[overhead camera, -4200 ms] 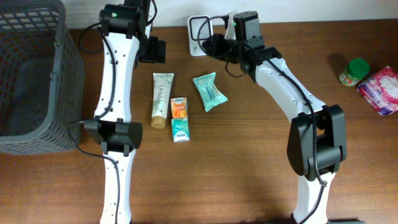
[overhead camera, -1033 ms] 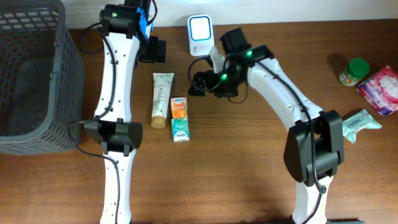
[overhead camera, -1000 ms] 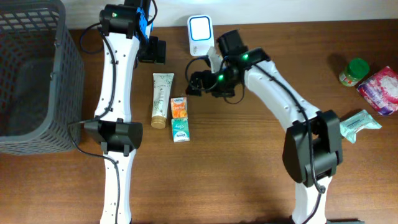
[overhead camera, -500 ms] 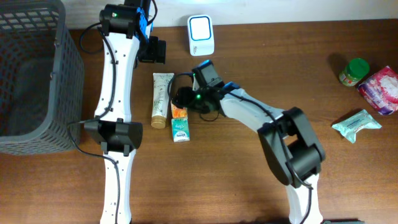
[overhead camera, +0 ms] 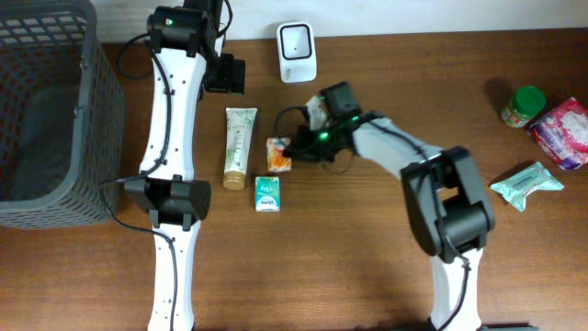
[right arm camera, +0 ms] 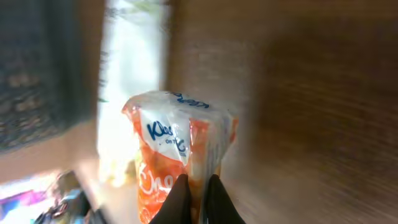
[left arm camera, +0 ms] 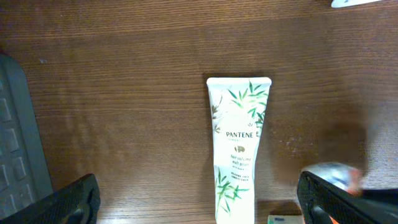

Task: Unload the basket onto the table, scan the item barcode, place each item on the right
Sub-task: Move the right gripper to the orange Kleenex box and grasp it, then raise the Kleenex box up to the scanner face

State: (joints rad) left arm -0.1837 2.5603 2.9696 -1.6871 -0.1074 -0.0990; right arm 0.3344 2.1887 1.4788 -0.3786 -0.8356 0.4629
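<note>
Brown wood-grain table (overhead camera: 367, 276); grey mesh basket (overhead camera: 46, 110) at the left edge, white scanner (overhead camera: 297, 39) top centre. Orange tissue packet (overhead camera: 278, 154), crinkled wrapper with blue lettering, centre frame, clenched in right gripper (overhead camera: 290, 150). Left gripper (overhead camera: 225, 75), upper left, spread wide, empty

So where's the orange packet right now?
In the overhead view the orange packet is pinched by the right gripper, just right of the white tube and just above the small green packet in the picture.
</note>
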